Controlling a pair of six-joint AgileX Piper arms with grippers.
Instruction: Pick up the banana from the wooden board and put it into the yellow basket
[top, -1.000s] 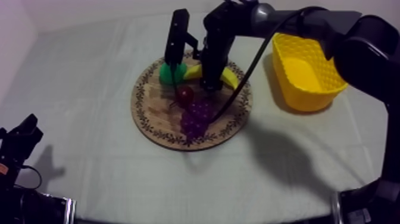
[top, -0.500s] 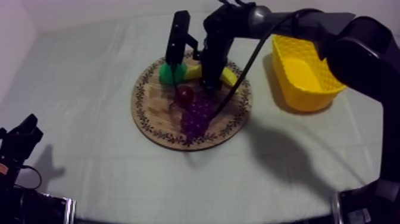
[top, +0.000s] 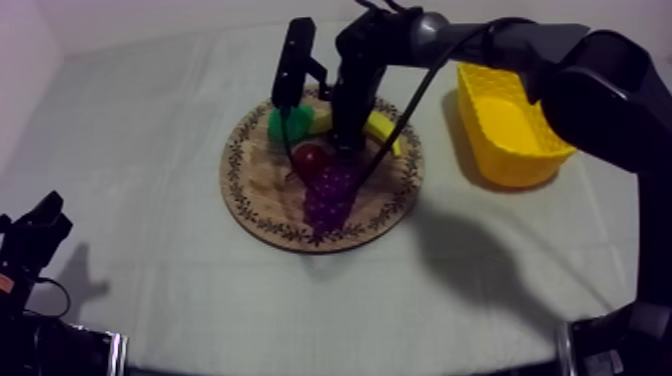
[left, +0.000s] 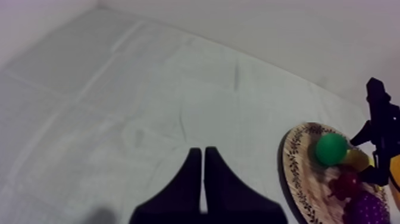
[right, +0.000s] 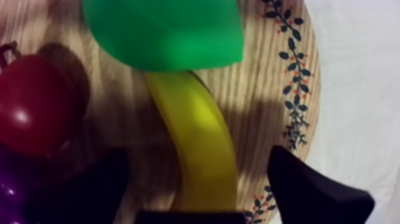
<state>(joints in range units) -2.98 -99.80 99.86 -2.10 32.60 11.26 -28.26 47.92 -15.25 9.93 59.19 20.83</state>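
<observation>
A yellow banana (right: 196, 137) lies on the round wooden board (right: 262, 89), one end tucked under a green pear (right: 163, 30). My right gripper (right: 199, 156) is open and straddles the banana, one black finger (right: 83, 190) on the red-fruit side and the other finger (right: 315, 190) on the rim side, with small gaps to the fruit. Seen from above, that gripper (top: 345, 138) points down at the banana (top: 384, 130) on the board's (top: 255, 205) far part. My left gripper (left: 204, 179) is shut over bare cloth, and from above it rests low at the left (top: 35, 235).
The yellow basket (top: 512, 128) stands to the right of the board. A small red fruit (top: 310, 158) and purple grapes (top: 330, 195) lie on the board in front of the banana, with the pear (top: 288, 122) at its left end.
My right gripper has shifted slightly left and lower over the banana. The left arm has not moved.
</observation>
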